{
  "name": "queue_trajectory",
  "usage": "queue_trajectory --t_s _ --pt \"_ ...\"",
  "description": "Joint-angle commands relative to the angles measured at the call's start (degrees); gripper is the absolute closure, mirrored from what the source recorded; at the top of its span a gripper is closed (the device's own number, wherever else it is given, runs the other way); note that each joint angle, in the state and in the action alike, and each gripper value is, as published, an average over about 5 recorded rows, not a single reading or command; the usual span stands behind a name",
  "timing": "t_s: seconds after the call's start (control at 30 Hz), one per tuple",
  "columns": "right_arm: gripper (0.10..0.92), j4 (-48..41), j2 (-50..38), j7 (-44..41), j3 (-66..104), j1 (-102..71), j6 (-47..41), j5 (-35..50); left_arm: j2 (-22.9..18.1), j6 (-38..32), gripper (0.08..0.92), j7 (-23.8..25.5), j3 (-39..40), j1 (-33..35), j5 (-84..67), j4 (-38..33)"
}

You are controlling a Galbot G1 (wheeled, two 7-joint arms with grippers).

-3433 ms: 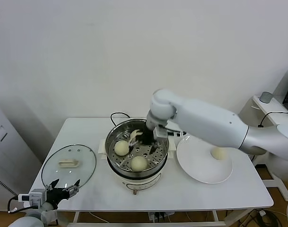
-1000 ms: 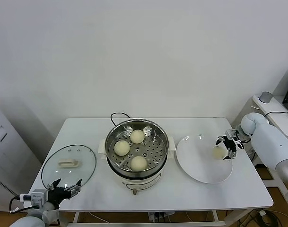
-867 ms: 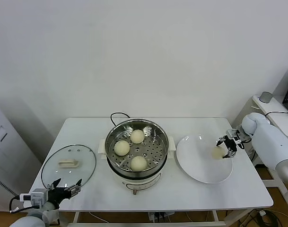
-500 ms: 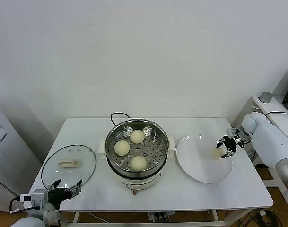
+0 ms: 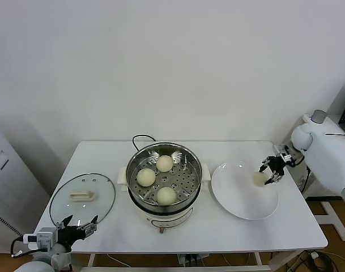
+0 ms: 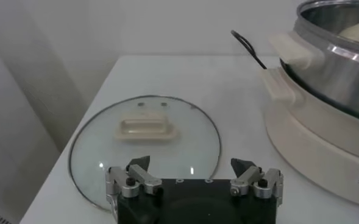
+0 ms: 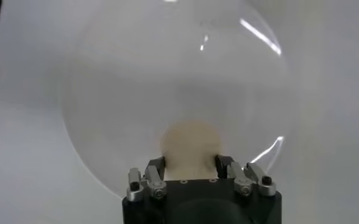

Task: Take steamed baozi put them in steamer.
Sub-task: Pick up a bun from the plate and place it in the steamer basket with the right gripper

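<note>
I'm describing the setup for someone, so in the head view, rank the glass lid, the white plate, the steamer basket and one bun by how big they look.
1. steamer, widest across its rim
2. white plate and glass lid, look alike; not ranked
3. bun in the steamer, far smaller

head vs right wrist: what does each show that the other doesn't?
Head only: the steamer holding three baozi, the glass lid and the left gripper, open, parked by the table's near-left edge.
Right wrist only: the right gripper's fingers flanking the last bun closely on both sides.
Both: the right gripper, the last baozi between its fingers, and the white plate.
</note>
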Motion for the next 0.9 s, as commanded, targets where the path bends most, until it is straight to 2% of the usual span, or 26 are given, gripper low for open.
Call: queue_trajectory --t_s 0.03,0.27,0.5,0.9 --pt "0.499 15.9 -7.3 -1.5 -24.0 18.3 -9.6 22.0 -0.1 0.4 0.177 -0.4 -0.2 0.1 0.0 -0.2" --pt "0.499 25.6 -7.6 1.6 -38.3 32.8 -17.0 35.2 -0.1 0.4 0.177 -0.6 -0.3 0.3 0.1 -0.3" --pt "0.499 34.2 -3.3 7.8 -47.6 43.9 -27.8 45.8 0.1 0.4 0.177 -0.7 -0.1 0.2 0.0 -0.5" --pt "0.504 38.6 6.3 18.7 -50.0 45.7 -39.3 56.3 0.3 0.4 0.177 -0.8 -0.1 0.1 -0.1 -0.7"
